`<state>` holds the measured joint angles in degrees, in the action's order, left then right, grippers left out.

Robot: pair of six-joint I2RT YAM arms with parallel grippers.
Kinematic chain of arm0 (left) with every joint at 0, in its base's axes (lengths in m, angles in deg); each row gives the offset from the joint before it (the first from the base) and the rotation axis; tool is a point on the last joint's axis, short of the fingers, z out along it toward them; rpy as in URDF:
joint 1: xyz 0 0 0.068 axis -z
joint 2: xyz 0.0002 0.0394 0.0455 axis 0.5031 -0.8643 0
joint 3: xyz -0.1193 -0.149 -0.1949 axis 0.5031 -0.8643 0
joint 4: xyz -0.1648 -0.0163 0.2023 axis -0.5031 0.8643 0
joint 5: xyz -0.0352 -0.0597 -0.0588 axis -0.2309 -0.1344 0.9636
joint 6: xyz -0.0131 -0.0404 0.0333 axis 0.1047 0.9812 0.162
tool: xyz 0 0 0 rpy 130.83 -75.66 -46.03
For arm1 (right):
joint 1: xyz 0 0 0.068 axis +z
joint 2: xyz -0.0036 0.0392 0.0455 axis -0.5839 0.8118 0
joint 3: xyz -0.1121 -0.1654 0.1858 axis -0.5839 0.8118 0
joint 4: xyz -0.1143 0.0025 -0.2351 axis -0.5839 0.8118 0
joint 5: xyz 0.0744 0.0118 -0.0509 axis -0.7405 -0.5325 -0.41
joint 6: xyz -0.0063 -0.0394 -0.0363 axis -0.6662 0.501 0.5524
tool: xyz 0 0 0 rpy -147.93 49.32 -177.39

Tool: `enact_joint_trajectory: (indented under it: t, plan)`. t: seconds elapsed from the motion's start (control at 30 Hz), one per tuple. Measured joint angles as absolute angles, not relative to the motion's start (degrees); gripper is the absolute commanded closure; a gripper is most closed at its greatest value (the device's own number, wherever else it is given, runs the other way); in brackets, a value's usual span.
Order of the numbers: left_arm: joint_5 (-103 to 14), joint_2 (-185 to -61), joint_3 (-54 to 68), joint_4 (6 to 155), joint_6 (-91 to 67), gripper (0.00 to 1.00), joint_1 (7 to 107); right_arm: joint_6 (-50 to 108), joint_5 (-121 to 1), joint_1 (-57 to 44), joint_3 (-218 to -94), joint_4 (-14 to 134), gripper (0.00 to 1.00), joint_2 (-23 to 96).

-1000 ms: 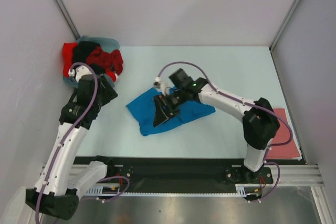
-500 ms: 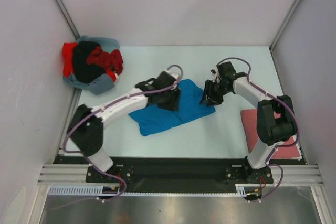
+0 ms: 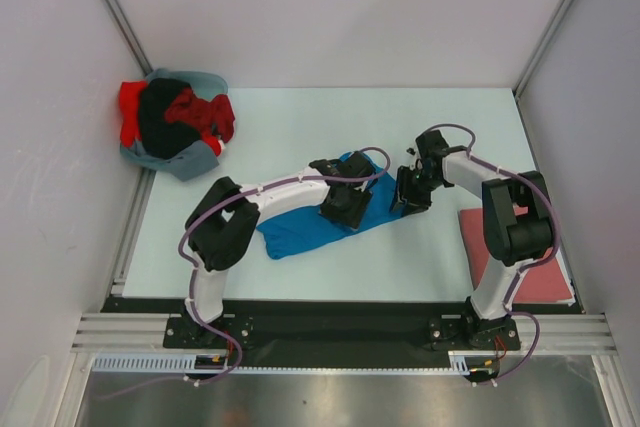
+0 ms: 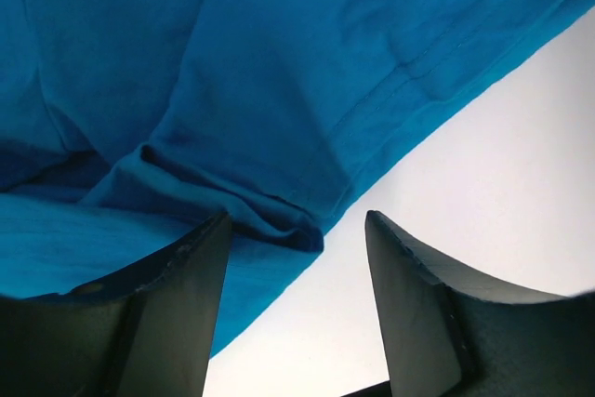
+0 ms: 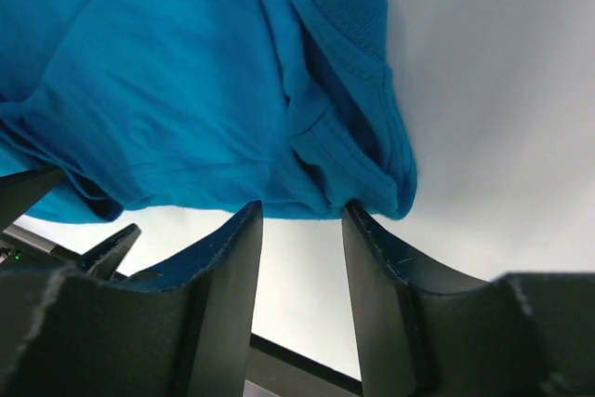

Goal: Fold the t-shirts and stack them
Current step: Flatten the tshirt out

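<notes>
Because the bright blue short-sleeved cotton t-shirt (image 3: pixel 298 233) lies crumpled and not flat in the middle of the pale green table (image 3: pixel 420 117), both arms reach to it from two sides, probably to take it by the edges and spread it.

The left gripper (image 3: pixel 345 205) hangs low over the middle part of the blue shirt. In its wrist view its two dark fingers (image 4: pixel 177 304) stand well apart with nothing between them, and a folded hem of the cloth (image 4: pixel 279 62) lies just in front of the tips. The right gripper (image 3: pixel 410 192) is at the right edge of the same shirt. Its fingers (image 5: pixel 223 285) stand nearer to each other, but bare table shows in the gap, so I judge that it does not hold the cloth. The doubled hem (image 5: pixel 358 127) ends just at the fingertips.

A loose heap of red and black shirts (image 3: pixel 175 127) waits in a grey-blue bin in the far left corner, well apart from the arms. A flat, dull pinkish-red shirt (image 3: pixel 535 282) lies at the near right edge, partly under the right arm. I think it is placed there as the start of the stack, so the middle is left free for folding.

My judgement is that the fold of the blue shirt is not yet begun.
</notes>
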<state>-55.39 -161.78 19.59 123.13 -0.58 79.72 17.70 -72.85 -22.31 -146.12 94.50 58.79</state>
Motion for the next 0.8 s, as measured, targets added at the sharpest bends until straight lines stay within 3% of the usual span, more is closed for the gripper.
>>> enact_joint_trajectory:
  t: [0.23,0.37,0.43,0.5,0.57,0.8]
  plan:
    - [-56.8,-161.8,19.2,124.1,-0.5,0.43,79.8,17.7,-72.8,-22.3,-146.1,93.9,0.61,60.1]
    - [-56.6,-161.8,18.5,124.3,-0.3,0.59,79.8,17.6,-72.8,-22.3,-146.3,93.9,0.62,60.2]
    - [-56.6,-161.8,18.4,124.3,-0.3,0.57,79.8,17.6,-72.8,-22.3,-146.4,93.9,0.62,60.3]
    - [-56.7,-161.8,18.1,124.3,-0.5,0.46,79.8,17.6,-72.8,-22.3,-146.5,93.9,0.62,60.3]
    - [-56.8,-161.7,17.6,124.2,-0.4,0.44,79.8,17.6,-72.8,-22.3,-146.6,94.0,0.61,60.3]
    - [-56.5,-160.2,14.4,123.9,-0.5,0.56,79.8,17.1,-72.6,-22.0,-147.3,94.1,0.61,60.3]
